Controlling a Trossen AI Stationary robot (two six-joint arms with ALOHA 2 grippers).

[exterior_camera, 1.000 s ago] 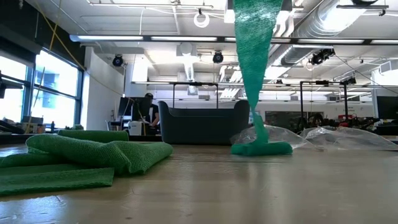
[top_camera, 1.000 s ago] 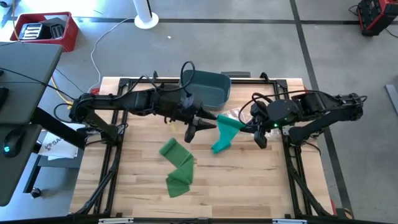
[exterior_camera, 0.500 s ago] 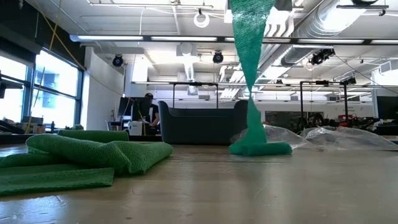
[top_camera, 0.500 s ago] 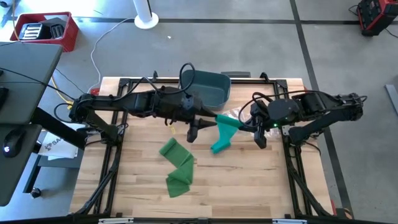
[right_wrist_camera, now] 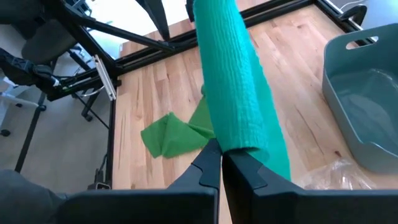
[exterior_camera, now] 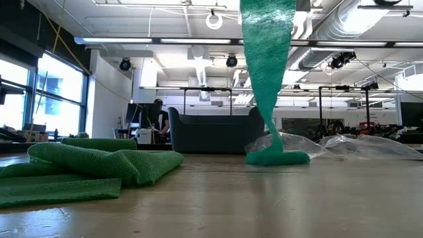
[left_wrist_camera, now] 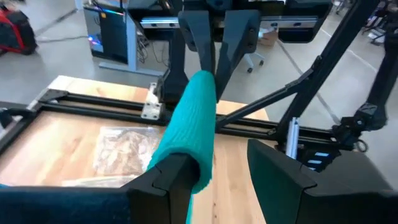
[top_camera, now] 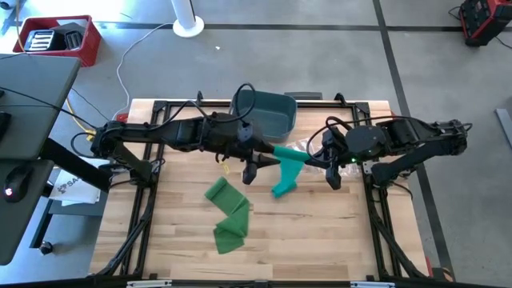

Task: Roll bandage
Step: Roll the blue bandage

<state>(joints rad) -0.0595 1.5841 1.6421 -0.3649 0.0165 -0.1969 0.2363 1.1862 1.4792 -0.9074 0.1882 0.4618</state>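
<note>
I see the teal woven bandage (top_camera: 286,166) stretched above the middle of the pale wooden table (top_camera: 320,232). It is a soft, open-knit strip, gathered into a thick tube between the two arms, with a loose tail hanging down to a small heap on the boards. My left gripper (left_wrist_camera: 214,171) has its dark fingers partly apart; one finger lies against the left end of the tube, but I cannot tell whether it truly grips the cloth. My right gripper (right_wrist_camera: 222,163) is pinched fully together on the right end of the bandage.

Nearer on the table lies a second, darker green woven cloth (top_camera: 227,214), folded and rumpled into a long flat shape. At the far edge stands a grey-blue plastic bin (top_camera: 268,112) with rounded corners and smooth walls. Just right of the hanging bandage lies a crumpled clear plastic bag (exterior_camera: 360,146), glossy and wrinkled. Black metal frame rails (top_camera: 152,200) run along the table's sides.

In the low view the bandage's upper part is cut off, and both grippers are out of it.
</note>
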